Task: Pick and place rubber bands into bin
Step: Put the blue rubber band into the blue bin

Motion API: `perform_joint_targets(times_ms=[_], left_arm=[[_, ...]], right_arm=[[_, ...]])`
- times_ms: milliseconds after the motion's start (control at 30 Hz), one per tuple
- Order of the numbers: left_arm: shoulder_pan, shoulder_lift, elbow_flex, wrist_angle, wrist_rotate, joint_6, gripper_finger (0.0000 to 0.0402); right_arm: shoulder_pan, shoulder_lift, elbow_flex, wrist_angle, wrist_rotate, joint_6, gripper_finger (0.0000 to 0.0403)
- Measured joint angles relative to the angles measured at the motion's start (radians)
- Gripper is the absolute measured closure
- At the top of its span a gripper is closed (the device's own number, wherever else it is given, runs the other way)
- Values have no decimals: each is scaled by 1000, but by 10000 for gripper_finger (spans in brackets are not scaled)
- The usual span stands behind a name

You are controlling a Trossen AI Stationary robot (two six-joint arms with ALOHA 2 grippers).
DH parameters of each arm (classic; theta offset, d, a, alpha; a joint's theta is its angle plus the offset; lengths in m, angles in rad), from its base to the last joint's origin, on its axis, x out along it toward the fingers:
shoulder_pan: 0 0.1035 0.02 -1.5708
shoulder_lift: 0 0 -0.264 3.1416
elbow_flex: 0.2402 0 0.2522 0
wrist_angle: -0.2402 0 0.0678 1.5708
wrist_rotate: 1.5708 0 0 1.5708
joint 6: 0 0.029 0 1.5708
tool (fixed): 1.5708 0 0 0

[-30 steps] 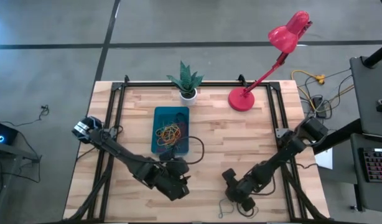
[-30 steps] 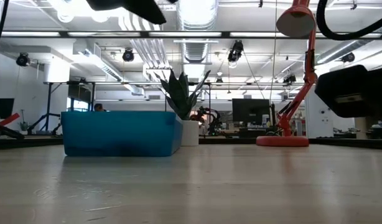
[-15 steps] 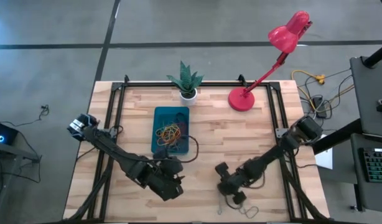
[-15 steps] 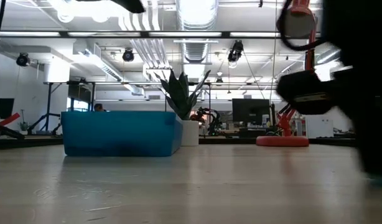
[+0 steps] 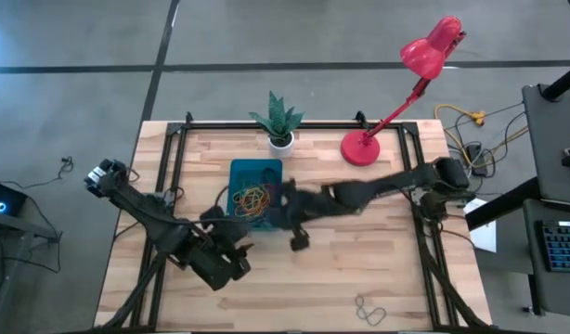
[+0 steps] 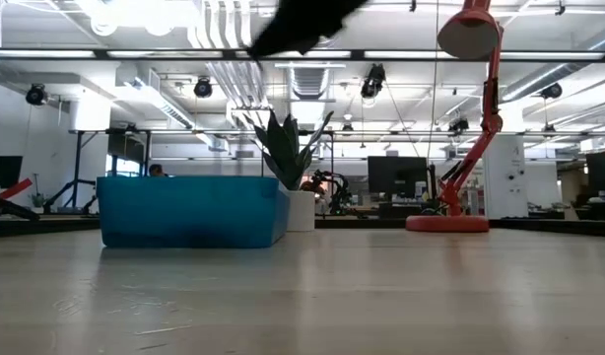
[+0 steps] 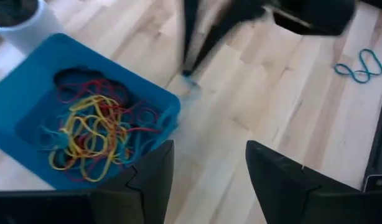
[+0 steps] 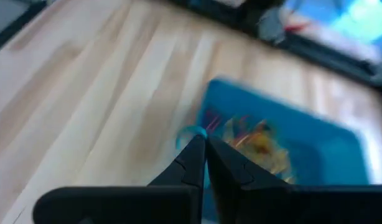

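The right gripper (image 8: 202,144) is seen with its two fingers pressed together at the tips, and a thin teal-looking rubber band (image 8: 190,134) is pinched between them — a small loop of it shows just past the fingertips in the right wrist view. In the high view this gripper (image 5: 283,215) is stretched across the table from the right side and is blurred beside the right edge of the bin (image 5: 239,171). In the left wrist view the same dark fingers are seen coming down to a point just off the bin's corner, with a small bluish bit at their tip.

The left gripper (image 7: 208,177) is held with its fingers spread well apart and nothing between them; it is placed near the front of the table, left of centre (image 5: 222,266), and is pointed toward the bin.

The bin (image 7: 29,81) is a shallow teal-blue tray, and a tangled heap of rubber bands (image 7: 94,134) — mostly yellow and red, with some darker ones — is lying inside it. Another rubber band (image 5: 369,309), twisted into a figure-eight, is left on the bare wood near the front edge, well apart from the bin.

Behind the bin a small white pot with a green plant (image 5: 278,121) is set, and to its right a red desk lamp (image 5: 396,97) is standing on the wooden table (image 5: 359,250).
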Motion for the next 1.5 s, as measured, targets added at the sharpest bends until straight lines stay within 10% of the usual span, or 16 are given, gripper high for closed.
perform_joint_targets(times_ms=[233,600,767,1167,1500], left_arm=[[-7,-69,0,-107,-61,1,217],[-7,-94,-23,-161,-77,-19,217],[-7,-93,-70,-134,-78,-52,217],[-3,-93,-113,81,-129,-39,217],[3,59,-125,356,-104,214,217]], right_arm=[[-155,153,190,-18,-12,7,377],[-173,337,281,-425,-102,72,228],[-89,183,103,-443,-185,112,194],[81,-451,-392,-430,-21,293,186],[636,-674,-774,-208,-44,371,186]])
